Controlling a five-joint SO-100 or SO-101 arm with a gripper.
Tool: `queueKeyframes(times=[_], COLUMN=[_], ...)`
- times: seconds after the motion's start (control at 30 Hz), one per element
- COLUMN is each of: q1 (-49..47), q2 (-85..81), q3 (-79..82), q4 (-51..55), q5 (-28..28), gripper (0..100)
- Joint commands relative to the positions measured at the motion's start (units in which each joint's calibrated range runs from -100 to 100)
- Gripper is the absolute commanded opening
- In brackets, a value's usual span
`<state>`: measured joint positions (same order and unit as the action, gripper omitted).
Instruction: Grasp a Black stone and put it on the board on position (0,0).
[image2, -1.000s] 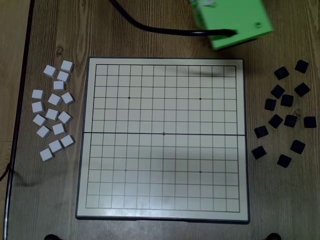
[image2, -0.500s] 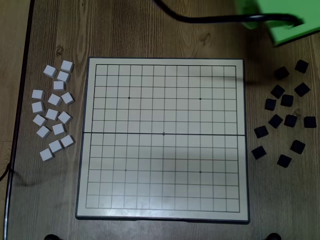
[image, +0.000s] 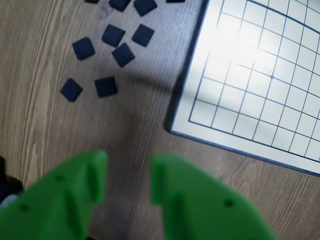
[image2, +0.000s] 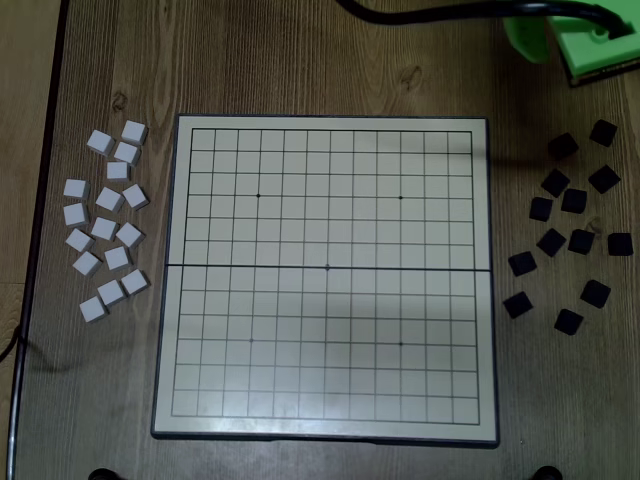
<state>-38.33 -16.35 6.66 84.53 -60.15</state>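
Observation:
Several black stones (image2: 574, 200) lie loose on the wood to the right of the board (image2: 330, 225) in the overhead view. The wrist view shows some of these black stones (image: 123, 54) at the upper left, with a corner of the board (image: 260, 75) at the right. My green gripper (image: 128, 172) is open at the bottom of the wrist view, above bare wood, short of the stones and holding nothing. Overhead, the green arm head (image2: 600, 52) sits at the top right corner, beyond the stones. No stone lies on the board.
Several white square tiles (image2: 105, 228) lie in a cluster left of the board. A black cable (image2: 440, 12) runs along the top edge to the arm. The table's dark edge (image2: 45, 200) runs down the left side.
The green arm has swung right along the top of the overhead view, from above the board's top right corner to beyond the black stones.

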Motion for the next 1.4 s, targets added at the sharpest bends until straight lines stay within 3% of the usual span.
queueKeyframes(times=[0.0,0.2,0.5,0.6,0.83,1.37], q1=[1.32,1.51,-1.23,-1.95,-4.68,-7.78], q2=[1.04,6.81,13.76,14.78,12.74,22.83], q3=[-2.80,-2.60,-2.60,-2.31,5.51,6.67], q4=[-0.90,-0.16,1.41,1.33,-4.54,-14.54], q5=[-1.61,-5.13,0.20,4.40,7.72,3.22], gripper=[6,6,6,6,8,11])
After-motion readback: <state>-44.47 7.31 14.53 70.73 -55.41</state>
